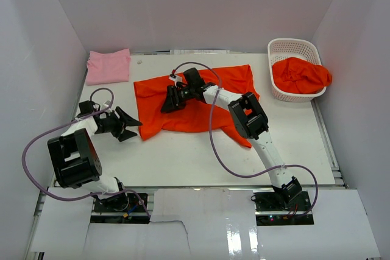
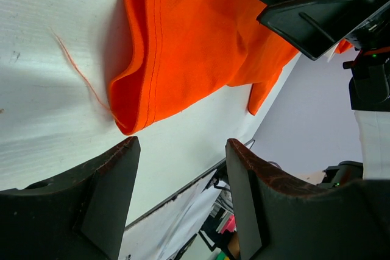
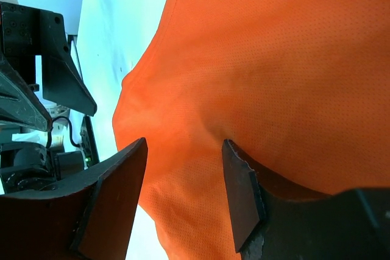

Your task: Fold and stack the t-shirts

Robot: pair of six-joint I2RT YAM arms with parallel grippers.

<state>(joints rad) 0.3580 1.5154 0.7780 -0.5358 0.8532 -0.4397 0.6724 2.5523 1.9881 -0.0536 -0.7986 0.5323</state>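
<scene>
Orange t-shirt (image 1: 183, 120) lies rumpled on the table (image 1: 183, 162), long axis left to right, stitched hem leftward; thin fine-mesh knit. My right jaws gape above it, my left jaws beside its hem, both empty.

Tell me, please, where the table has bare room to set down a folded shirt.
The widest bare patch is the near strip of table between the spread orange shirt and the near edge. Another lies between the right arm and the table's right edge, on the near side of the basket. The middle and the far corners, with the pink shirt, are crowded.
</scene>
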